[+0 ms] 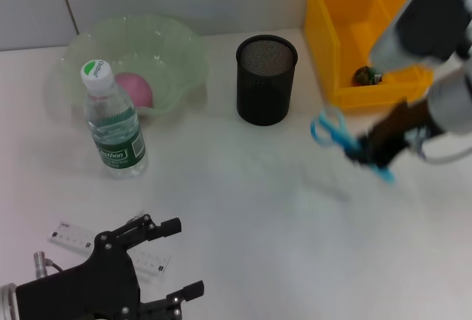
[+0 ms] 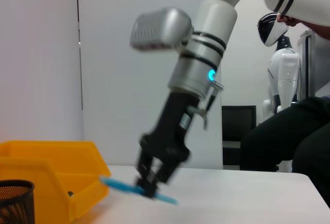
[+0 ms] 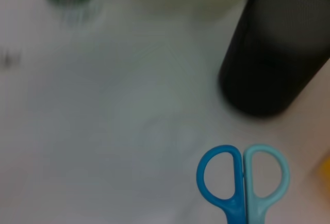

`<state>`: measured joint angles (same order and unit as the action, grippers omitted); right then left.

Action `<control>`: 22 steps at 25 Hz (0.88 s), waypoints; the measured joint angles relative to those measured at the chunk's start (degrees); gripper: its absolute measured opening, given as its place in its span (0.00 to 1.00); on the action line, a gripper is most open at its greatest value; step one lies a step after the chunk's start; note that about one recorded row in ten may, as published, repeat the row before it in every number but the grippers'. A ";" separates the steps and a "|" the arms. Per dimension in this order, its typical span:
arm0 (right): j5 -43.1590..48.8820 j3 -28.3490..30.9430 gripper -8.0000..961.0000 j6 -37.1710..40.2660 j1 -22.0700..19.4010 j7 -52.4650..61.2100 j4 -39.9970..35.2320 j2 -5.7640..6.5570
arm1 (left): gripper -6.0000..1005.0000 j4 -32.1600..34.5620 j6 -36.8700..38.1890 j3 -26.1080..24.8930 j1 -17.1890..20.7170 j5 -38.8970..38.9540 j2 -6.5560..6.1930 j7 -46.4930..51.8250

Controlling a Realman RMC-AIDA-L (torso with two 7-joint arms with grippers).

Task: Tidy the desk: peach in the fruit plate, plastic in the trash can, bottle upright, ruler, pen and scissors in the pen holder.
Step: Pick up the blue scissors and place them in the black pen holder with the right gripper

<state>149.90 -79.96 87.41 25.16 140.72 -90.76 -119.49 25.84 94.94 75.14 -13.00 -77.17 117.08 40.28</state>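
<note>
Gripping the blue scissors [image 1: 333, 130] above the table, the right gripper [image 1: 372, 152] hangs beside the black pen holder [image 1: 266, 79]; the left gripper [image 1: 174, 259] waits spread open over the ruler [image 1: 70, 237].

Right arm [image 2: 198, 64]: glossy white and silver-grey segments, black bands, one small cyan light, a grey boxy module; black right gripper [image 2: 150, 187]. Left gripper [image 1: 158, 261]: matte black, silver screws, slim fingers, metal connector.

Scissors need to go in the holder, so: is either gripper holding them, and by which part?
Right gripper grips the scissors by the blades.
</note>
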 joint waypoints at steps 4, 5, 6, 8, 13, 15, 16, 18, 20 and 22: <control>-9.97 2.58 0.25 -12.85 -3.98 -5.99 -2.16 -0.02 | 0.80 0.00 0.00 0.01 0.07 0.00 0.07 -0.16; -12.24 2.58 0.25 -16.36 -4.61 -7.82 -1.71 -0.03 | 0.80 0.00 0.03 0.01 0.07 0.00 0.08 -0.17; -14.56 2.45 0.25 -20.30 -4.97 -9.90 -0.73 -0.03 | 0.80 0.00 0.03 0.01 0.07 0.00 0.08 -0.17; -21.53 0.93 0.25 -30.22 -4.57 -16.94 4.38 0.06 | 0.80 0.00 0.13 0.01 0.09 0.01 0.19 -0.19; -34.89 -3.36 0.26 -44.61 -1.66 -31.91 15.60 0.10 | 0.80 -0.20 0.15 0.01 0.01 0.00 0.24 -0.08; -38.22 -4.06 0.26 -47.15 -0.67 -35.39 18.15 0.10 | 0.80 -0.27 0.15 0.01 -0.06 0.00 0.25 0.03; -44.84 -4.79 0.26 -50.06 0.87 -42.08 22.16 0.11 | 0.80 -0.28 0.15 0.01 -0.10 0.00 0.25 0.13; -51.18 -4.96 0.26 -51.42 2.08 -48.25 25.52 0.09 | 0.80 -0.28 0.16 0.01 -0.15 0.00 0.26 0.24; -54.16 -4.94 0.26 -51.74 2.59 -51.03 26.82 0.09 | 0.80 -0.28 0.15 0.01 -0.16 0.01 0.25 0.26; -60.58 -4.64 0.26 -51.95 3.46 -56.89 30.17 0.10 | 0.80 -0.28 0.15 0.01 -0.17 0.00 0.25 0.27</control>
<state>89.32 -84.61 35.46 28.62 83.84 -60.59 -119.39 25.56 95.10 75.14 -13.17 -77.17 117.34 40.55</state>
